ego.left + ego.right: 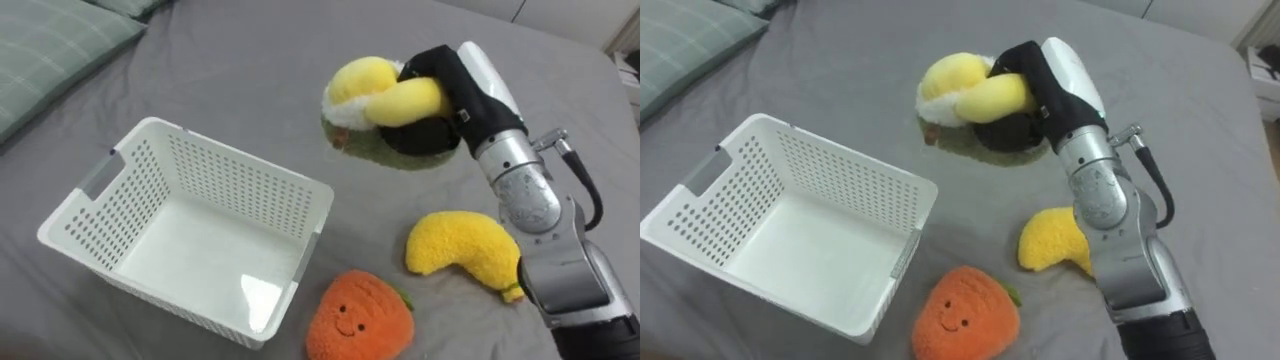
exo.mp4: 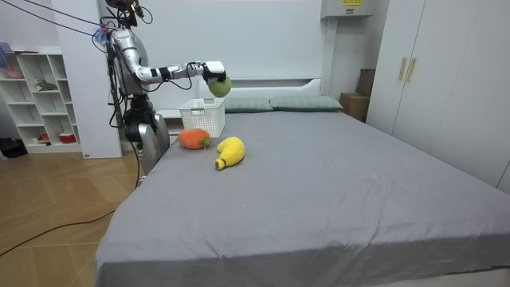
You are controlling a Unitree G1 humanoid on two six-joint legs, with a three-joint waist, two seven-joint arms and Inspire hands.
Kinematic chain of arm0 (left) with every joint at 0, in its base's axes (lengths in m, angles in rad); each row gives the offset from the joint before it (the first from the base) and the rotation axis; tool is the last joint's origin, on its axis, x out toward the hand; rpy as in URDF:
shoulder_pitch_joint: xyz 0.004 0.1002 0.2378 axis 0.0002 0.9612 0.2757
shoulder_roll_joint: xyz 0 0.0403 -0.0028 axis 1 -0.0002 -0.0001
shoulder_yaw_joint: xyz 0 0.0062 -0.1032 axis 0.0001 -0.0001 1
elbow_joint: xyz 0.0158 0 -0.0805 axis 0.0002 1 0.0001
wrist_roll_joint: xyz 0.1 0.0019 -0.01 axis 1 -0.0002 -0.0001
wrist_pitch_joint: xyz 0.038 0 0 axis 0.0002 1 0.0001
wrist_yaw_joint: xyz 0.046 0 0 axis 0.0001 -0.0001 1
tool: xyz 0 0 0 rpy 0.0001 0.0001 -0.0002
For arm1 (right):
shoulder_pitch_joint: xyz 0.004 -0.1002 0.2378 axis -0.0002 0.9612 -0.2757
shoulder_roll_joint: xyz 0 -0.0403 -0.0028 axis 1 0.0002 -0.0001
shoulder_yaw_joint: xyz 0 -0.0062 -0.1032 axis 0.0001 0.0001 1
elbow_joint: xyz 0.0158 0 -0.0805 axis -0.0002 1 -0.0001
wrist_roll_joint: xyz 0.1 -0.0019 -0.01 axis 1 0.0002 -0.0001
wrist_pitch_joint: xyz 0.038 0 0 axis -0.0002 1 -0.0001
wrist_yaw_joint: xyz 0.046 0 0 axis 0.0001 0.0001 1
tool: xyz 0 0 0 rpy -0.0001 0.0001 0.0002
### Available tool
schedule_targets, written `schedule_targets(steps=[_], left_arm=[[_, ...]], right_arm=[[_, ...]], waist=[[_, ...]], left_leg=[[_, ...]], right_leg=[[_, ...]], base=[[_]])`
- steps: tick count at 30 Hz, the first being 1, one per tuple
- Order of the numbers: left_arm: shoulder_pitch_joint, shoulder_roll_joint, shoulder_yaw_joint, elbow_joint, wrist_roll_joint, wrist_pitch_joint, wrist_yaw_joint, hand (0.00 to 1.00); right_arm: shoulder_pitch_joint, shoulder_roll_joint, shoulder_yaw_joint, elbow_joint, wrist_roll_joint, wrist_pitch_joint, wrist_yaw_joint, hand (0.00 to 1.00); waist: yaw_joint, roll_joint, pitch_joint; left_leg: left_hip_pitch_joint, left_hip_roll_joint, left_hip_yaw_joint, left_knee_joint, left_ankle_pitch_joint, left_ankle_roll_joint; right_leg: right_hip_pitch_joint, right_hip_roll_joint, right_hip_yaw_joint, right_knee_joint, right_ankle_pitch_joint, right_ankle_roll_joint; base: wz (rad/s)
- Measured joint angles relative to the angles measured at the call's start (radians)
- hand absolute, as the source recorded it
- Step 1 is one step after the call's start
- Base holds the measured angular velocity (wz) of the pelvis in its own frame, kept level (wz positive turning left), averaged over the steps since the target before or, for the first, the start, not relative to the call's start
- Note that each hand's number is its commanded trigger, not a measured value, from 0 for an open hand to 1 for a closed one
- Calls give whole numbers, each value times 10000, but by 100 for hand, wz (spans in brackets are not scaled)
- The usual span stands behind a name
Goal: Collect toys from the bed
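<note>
Near edge of bed (image 1: 250,80): orange plush toy with a smiling face (image 1: 358,318), right of it the yellow plush banana (image 1: 465,246), both lying loose. White basket (image 1: 235,185) at left, open top up, empty. Farther right: right hand (image 1: 448,90), fingers clamped round a yellow plush toy (image 1: 365,85), held clear of the sheet. Basket opening lies left and nearer from the held toy, so judged next move is a carry that way.

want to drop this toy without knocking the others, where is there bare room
The basket is empty inside. Bare sheet lies between the pillow, the basket's far wall and the yellow toy in the right hand, and widely beyond the banana. It is crowded at the basket's near corner, where the orange toy and banana lie close.
</note>
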Motion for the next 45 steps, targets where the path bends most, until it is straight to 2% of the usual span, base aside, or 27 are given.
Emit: schedule_targets(steps=[4,6,10,13,18,23,29,32,36,38,39,40,45], left_arm=[[-130,-7,-206,-14,-10,15,84,0],[-169,-7,-239,-15,-13,22,82,0],[-195,-2,-240,-29,-18,134,80,0],[-331,-1,-219,-16,-16,136,81,0],[-365,-64,-209,-17,-7,139,80,0],[-374,-142,-210,-20,-13,170,112,0],[-436,-187,-421,-21,21,209,373,0],[-508,-188,-439,-25,187,213,369,0],[-628,-156,-637,-100,180,218,339,0],[-656,-156,-651,-117,179,218,336,0],[-663,-158,-652,-114,180,219,335,0],[-663,-158,-652,-111,181,219,335,0],[-664,-141,-649,-108,180,314,334,0]], right_arm=[[-236,40,556,2,-3,28,130,100],[-469,241,687,51,6,29,128,100],[-861,344,1152,329,92,26,66,100],[-869,458,1465,634,30,27,117,100],[-871,961,1554,925,-402,153,244,100],[-903,1074,2053,1186,-699,262,363,100],[-1333,1462,2321,2003,-669,452,445,100],[-1432,1535,2532,2114,-691,451,445,100],[-1605,1719,2565,2697,-593,450,438,100],[-1658,1719,2610,2889,-504,450,432,43],[-1687,1724,2631,2984,-447,449,428,9],[-1687,1723,2636,3003,-418,449,427,0],[-1693,1724,2784,3181,-298,449,242,0]], waist=[[147,-3,-2],[224,-7,-3],[353,-25,6],[597,-58,25],[917,-81,44],[1275,-62,63],[1321,-54,145],[1357,-59,141],[1519,-87,125],[1574,-107,113],[1595,-117,116],[1598,-122,118],[1615,-146,126]], left_leg=[[-87,-3,-83,15,2,-1],[-106,-2,-142,91,4,-1],[-126,-8,-188,112,3,-1],[-163,-11,-239,94,3,-1],[-231,-33,-374,114,1,-1],[-228,-37,-412,130,2,-1],[-453,-88,-614,268,1,2],[-498,-99,-663,308,2,2],[-494,-108,-692,338,6,5],[-493,-118,-711,361,9,10],[-493,-125,-737,371,11,13],[-493,-130,-748,375,13,16],[-491,-155,-763,377,20,29]], right_leg=[[-49,-3,-57,10,0,0],[-30,-11,-173,4,0,0],[-46,-23,-266,-10,0,0],[-55,-23,-275,-13,0,0],[-50,-27,-346,-27,0,1],[-32,-38,-415,-26,0,1],[-67,-79,-547,-20,-1,2],[-73,-81,-553,-25,-3,4],[-63,-106,-767,-22,-2,4],[-54,-116,-804,-23,-2,4],[-51,-122,-814,-24,-2,4],[-50,-127,-824,-23,-2,4],[-49,-155,-862,-23,-2,4]], base=[[6],[10],[5],[0],[7],[2],[10],[5],[2],[4],[4],[0],[0]])
